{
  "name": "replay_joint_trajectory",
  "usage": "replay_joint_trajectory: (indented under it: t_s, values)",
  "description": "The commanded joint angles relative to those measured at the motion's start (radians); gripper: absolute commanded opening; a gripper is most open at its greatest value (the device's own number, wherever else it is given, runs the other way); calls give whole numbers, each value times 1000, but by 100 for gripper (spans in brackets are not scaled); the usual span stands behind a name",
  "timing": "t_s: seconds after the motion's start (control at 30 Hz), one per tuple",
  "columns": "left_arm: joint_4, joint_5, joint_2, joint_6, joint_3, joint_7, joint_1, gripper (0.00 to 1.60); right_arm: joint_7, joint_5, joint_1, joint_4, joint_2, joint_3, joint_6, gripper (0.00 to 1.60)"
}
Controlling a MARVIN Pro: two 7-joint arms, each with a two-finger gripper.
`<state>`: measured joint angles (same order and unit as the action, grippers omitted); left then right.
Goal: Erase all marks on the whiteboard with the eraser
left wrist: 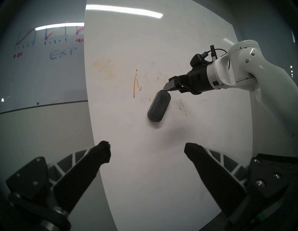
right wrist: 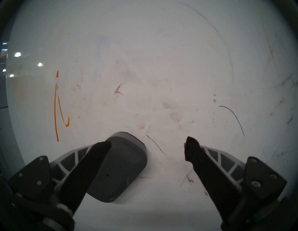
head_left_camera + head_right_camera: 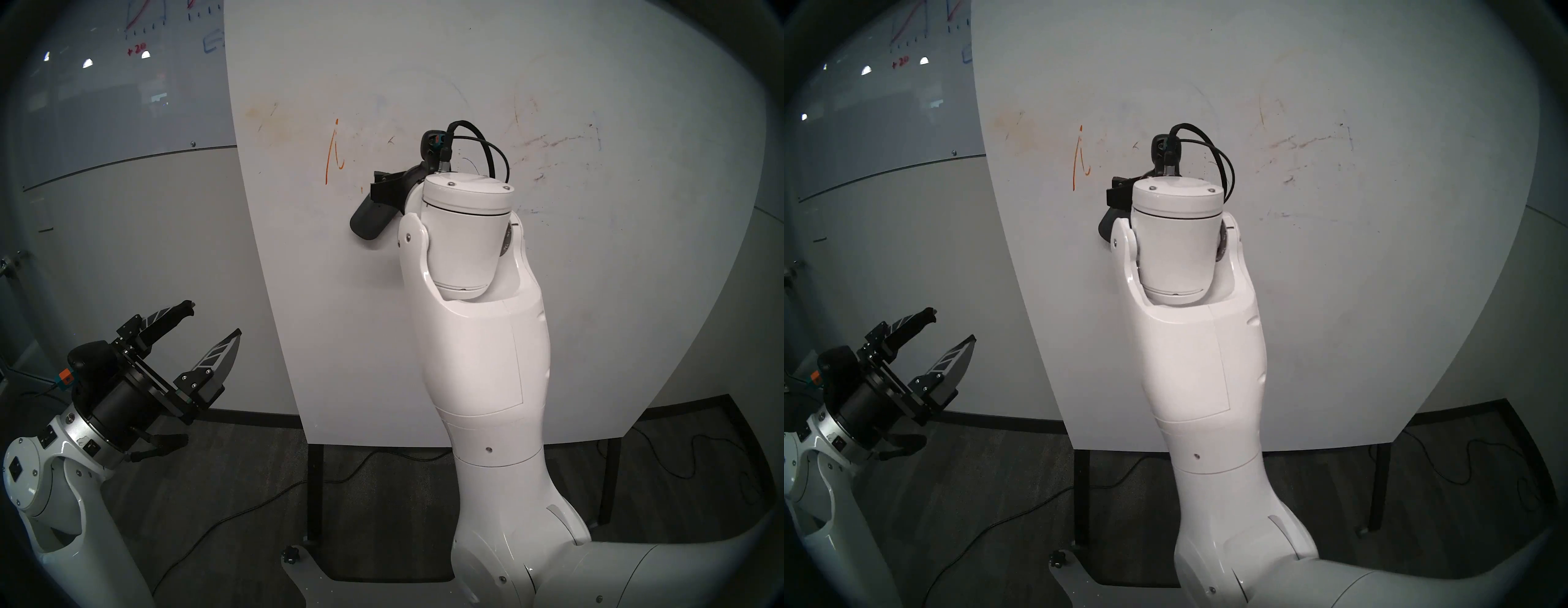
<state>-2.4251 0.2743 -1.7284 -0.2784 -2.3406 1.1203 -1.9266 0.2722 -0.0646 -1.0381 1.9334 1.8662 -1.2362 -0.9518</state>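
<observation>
The whiteboard is seen whole only from the head, where the right arm covers most of the right gripper. The left wrist view alone shows that gripper from the side: it points level at the board, and one fingertip meets the upper end of the eraser. The eraser lies flat against the board, tilted, near the middle and nearer the left edge. In the right wrist view the jaws are spread wide, with the eraser partly behind the view-left finger and bare board between the tips; nothing is clamped. Whether the finger actually presses the eraser cannot be told. An orange mark stands toward the left edge from the eraser, and thin dark strokes are on the eraser's other side. The left gripper is held off the left edge, jaws wide apart, empty.
</observation>
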Motion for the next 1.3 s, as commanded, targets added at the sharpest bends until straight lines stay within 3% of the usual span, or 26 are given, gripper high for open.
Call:
replay_joint_trajectory:
  t_s: [0.0,0.6,0.87,1.27]
  values:
    - [-18,9,2,-2,2,-2,-1,160,-34,16,-8,91,-25,-2,-8,160]
    - [-18,8,2,-2,2,-2,-1,160,-86,24,-77,161,-156,-139,36,160]
    - [-18,7,2,-2,2,-1,-1,160,-185,74,-163,224,-252,-248,90,160]
    - [-18,6,2,-2,2,-1,0,160,-412,228,-226,308,-374,-439,145,160]
